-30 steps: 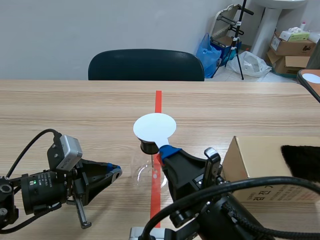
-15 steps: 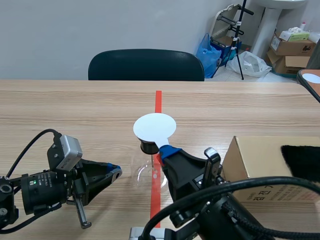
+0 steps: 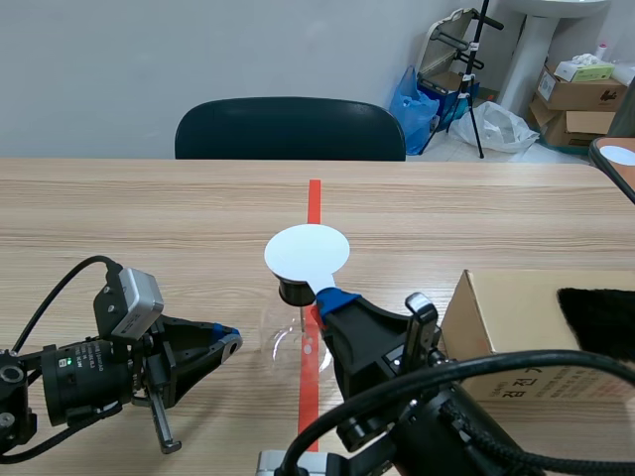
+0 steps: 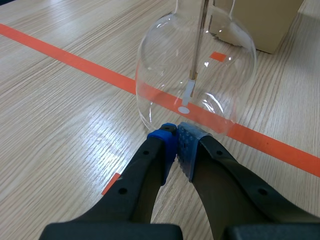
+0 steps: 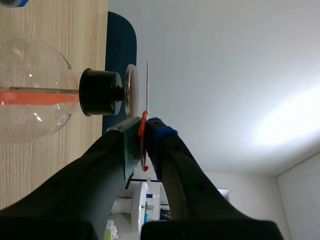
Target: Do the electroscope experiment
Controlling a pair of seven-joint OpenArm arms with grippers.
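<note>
**Scene view.** Light wooden surface point(image 3: 149, 218) with an orange-red tape line down its middle.
- Clear round glass flask point(image 3: 288, 347), part of the electroscope, stands on the line. A black stopper point(image 3: 295, 292) is in its neck.
- Thin white round disc point(image 3: 308, 252) lies level just above the stopper. The right pincer point(image 3: 333, 296) is clamped on its near edge.
- Left pincer point(image 3: 228, 340) is low over the surface, just beside the flask on the left, with its tips pointing at the glass.
- Brown cardboard box point(image 3: 506, 327) stands to the right of the flask, with a black fuzzy cloth point(image 3: 600, 317) on top.
- Dark chair point(image 3: 290, 129) stands beyond the far edge.

**Left wrist view.**
- The pincer's own fingers are pressed together with nothing between them.
- The blue pads meet right at the foot of the flask; whether they touch the glass cannot be told.
- Inside the flask a thin metal rod point(image 4: 199, 40) hangs upright, with a pale strip point(image 4: 188, 95) at its lower end.
- The box lies beyond the flask.

**Right wrist view.**
- The pincer's own fingers are closed on an orange-red piece at the disc's rim.
- The disc is seen edge-on, just beside the round metal plate point(image 5: 131, 92) on the stopper, with a thin gap between them.
</note>
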